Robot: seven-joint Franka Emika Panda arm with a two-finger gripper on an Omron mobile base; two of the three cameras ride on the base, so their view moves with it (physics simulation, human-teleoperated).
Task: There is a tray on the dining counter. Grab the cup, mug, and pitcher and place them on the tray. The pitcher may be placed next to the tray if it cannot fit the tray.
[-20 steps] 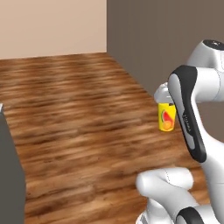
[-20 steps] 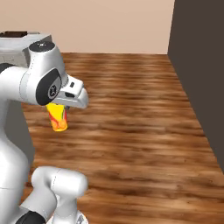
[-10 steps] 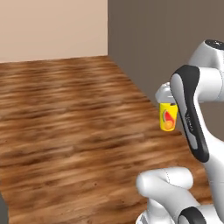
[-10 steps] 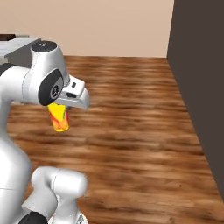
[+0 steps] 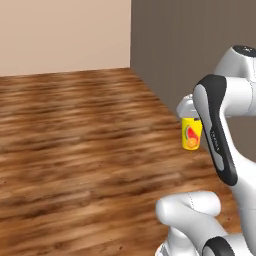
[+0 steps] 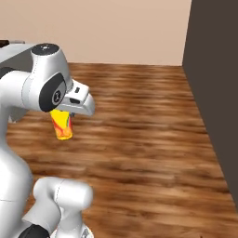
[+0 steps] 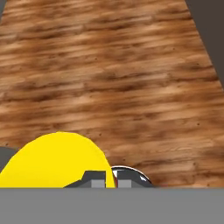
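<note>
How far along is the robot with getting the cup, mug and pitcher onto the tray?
Nothing here looks finished. In hand: the gripper is shut on the yellow cup, carrying it in the air above the wooden floor, beside a dark wall. Left to do: set the cup on the tray, then bring the mug and the pitcher. The base seems to be between places, so I can't judge how near the counter is.

Glossy white rounded arm links (image 5: 240,100); long black inlay strip (image 5: 215,127) along forearm; round dark joint cap (image 6: 54,95); white bulbous base segment (image 6: 62,197); small dark finger tips (image 7: 107,178).
</note>
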